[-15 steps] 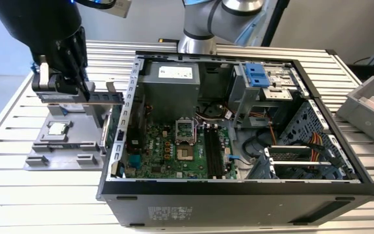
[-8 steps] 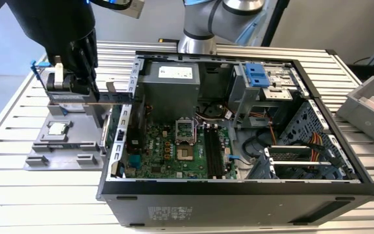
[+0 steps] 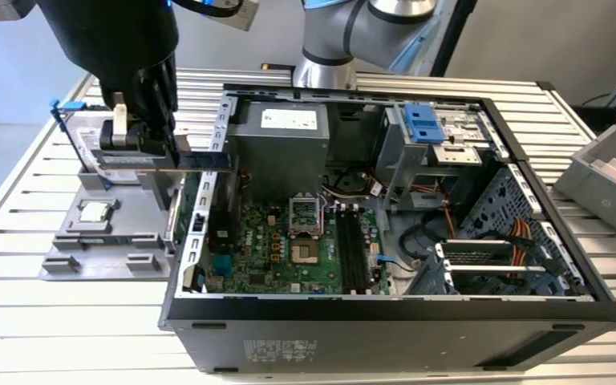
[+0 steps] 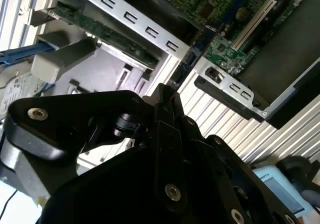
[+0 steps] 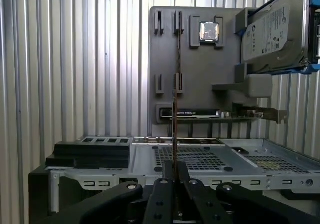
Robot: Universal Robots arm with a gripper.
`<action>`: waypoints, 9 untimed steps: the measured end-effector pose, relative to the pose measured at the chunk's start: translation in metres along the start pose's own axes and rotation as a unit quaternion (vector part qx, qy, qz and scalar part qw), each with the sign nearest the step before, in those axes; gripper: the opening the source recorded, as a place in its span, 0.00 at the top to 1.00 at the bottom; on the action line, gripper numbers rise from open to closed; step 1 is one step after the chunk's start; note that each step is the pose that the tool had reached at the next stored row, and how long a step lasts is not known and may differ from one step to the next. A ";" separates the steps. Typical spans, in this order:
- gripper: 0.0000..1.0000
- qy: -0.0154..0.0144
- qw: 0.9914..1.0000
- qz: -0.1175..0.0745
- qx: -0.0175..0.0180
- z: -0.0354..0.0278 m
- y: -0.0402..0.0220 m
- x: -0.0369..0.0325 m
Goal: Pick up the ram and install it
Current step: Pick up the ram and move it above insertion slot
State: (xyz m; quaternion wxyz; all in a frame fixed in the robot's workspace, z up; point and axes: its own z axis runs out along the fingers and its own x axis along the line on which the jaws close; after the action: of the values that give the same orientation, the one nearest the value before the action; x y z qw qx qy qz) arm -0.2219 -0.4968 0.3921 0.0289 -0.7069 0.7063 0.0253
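Carry step: the end effector (image 3: pixel 142 148) pinches the ram (image 3: pixel 203 160) over the computer case (image 3: pixel 394 309) wall. Installing calls for squaring it with the memory slots (image 3: pixel 353 249).

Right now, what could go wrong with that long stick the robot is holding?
The fingers pinch the ram only near its middle, so it might tilt or slip. One end hangs close to the computer case's metal wall and could bump it.
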 end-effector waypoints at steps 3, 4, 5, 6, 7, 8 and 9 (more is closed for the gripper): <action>1.00 0.000 1.000 0.000 0.000 0.0000 -0.0024 0.0000; 1.00 0.000 1.000 0.000 0.000 0.0001 -0.0024 0.0000; 1.00 0.000 1.000 0.000 0.000 0.0000 -0.0024 0.0000; 1.00 0.000 1.000 0.000 0.000 0.0001 -0.0024 0.0000; 1.00 0.000 1.000 0.000 0.000 0.0001 -0.0025 0.0000; 1.00 0.000 1.000 0.000 0.000 0.0001 -0.0025 0.0000; 1.00 0.000 1.000 0.000 0.000 0.0001 -0.0026 0.0000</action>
State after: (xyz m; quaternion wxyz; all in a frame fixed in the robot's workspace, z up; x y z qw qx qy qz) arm -0.2193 -0.4968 0.3921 0.0289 -0.7069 0.7063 0.0253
